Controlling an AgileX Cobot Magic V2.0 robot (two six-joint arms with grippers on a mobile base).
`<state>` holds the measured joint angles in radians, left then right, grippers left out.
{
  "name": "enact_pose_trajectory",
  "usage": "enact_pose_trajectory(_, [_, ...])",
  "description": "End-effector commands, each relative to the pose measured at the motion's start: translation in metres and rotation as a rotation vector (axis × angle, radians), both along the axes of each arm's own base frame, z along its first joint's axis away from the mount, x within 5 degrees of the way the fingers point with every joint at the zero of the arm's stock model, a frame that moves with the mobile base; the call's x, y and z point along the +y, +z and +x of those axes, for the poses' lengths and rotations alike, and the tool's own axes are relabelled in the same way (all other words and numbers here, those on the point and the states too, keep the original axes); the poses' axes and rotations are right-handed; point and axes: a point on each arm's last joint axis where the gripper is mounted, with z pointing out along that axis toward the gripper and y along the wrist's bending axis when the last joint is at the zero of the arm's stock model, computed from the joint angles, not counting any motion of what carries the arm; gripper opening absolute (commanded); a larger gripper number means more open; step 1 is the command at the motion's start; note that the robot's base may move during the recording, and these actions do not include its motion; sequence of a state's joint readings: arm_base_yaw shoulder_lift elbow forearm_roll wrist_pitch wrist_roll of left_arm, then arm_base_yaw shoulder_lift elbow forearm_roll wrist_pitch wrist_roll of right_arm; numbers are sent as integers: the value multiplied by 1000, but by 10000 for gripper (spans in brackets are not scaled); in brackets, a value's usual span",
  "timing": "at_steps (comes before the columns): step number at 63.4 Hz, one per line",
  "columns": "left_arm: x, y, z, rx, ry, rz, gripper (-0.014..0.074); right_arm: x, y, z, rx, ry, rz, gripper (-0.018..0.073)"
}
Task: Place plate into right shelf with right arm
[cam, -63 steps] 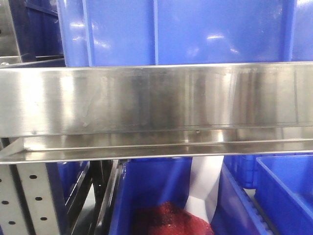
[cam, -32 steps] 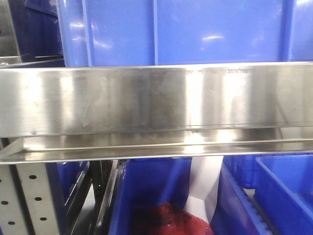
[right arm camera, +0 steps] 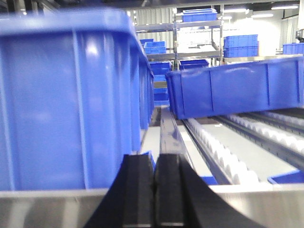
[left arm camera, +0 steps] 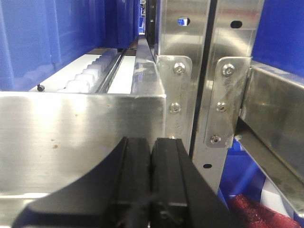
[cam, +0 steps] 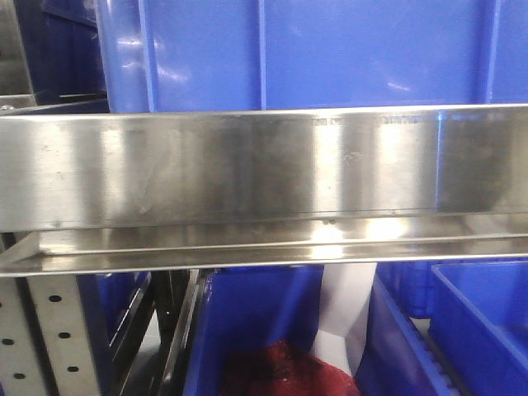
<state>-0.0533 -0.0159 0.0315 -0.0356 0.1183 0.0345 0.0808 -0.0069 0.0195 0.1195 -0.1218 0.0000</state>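
The plate is out of view in every frame. The right shelf's wide steel rail (cam: pixel 247 169) fills the front view, with a big blue bin (cam: pixel 313 54) above it. My left gripper (left arm camera: pixel 151 142) is shut and empty, its black fingers pressed together just in front of a steel rail (left arm camera: pixel 80 133) and a perforated upright (left arm camera: pixel 183 61). My right gripper (right arm camera: pixel 154 159) is shut and empty, held at the shelf's front rail (right arm camera: pixel 42 209) beside a large blue bin (right arm camera: pixel 71 99). No arm shows in the front view.
Below the rail stand blue bins (cam: pixel 478 322), one holding a red mesh bundle (cam: pixel 280 375), and a white sheet (cam: pixel 346 305). A perforated upright (cam: pixel 54 338) is at lower left. White roller tracks (right arm camera: pixel 228 156) and a tilted blue bin (right arm camera: pixel 232 90) lie on the shelf level.
The bright reflections on the front rail have shifted to the right. The shelf, bins and camera framing stay the same.
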Motion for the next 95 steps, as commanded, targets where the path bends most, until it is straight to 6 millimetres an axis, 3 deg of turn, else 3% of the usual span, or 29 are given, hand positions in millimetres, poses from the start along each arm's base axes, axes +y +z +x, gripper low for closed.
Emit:
enact_pose_trajectory(1, [0, 5, 0, -83, 4, -14, -47, -1, 9, -4, -115, -17, 4, 55])
enact_pose_trajectory(26, [0, 5, 0, -83, 4, -14, -47, 1, -6, 0, 49, -3, -64, 55])
enact_pose_trajectory(95, [0, 5, 0, -83, 4, -14, -47, 1, -5, -1, 40, -1, -84, 55])
